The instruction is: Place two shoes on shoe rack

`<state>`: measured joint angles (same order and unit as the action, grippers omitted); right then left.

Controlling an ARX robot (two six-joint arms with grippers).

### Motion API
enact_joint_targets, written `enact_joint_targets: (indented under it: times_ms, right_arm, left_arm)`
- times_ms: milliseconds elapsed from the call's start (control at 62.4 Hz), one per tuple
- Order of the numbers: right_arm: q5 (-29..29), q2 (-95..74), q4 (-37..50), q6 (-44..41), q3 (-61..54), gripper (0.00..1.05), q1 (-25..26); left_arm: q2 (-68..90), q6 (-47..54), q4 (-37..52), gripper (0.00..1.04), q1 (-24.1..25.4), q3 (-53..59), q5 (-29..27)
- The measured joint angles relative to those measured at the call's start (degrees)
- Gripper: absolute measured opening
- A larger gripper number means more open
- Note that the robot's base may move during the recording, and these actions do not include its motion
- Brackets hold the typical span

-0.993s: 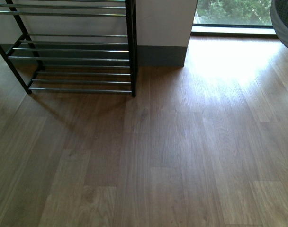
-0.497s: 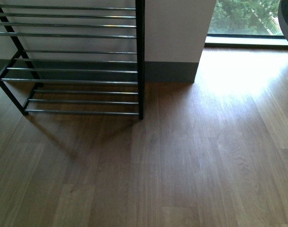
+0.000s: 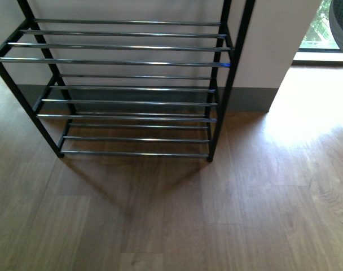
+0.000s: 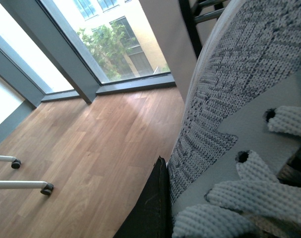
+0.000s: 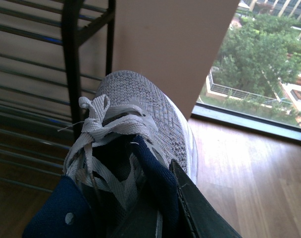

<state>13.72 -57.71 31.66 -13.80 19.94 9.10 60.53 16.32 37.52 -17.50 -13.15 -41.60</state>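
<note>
My right gripper clamps one grey sneaker by its collar and my left gripper pins the other sneaker, both facing the shoe rack for shelving.

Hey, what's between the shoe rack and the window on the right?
In the front view, a white wall corner with grey skirting stands between the shoe rack and the window.

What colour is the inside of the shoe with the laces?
Dark navy blue; the lining of the grey sneaker shows best in the right wrist view.
</note>
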Motion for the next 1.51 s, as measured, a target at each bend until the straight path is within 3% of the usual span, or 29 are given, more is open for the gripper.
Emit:
enact_joint_targets:
  times_ms: [1506]
  right_arm:
    - [0.4, 0.0, -0.1, 0.0, -0.1, 0.01, -0.1]
  left_arm:
    - [0.0, 0.2, 0.0, 0.02, 0.2, 0.0, -0.2]
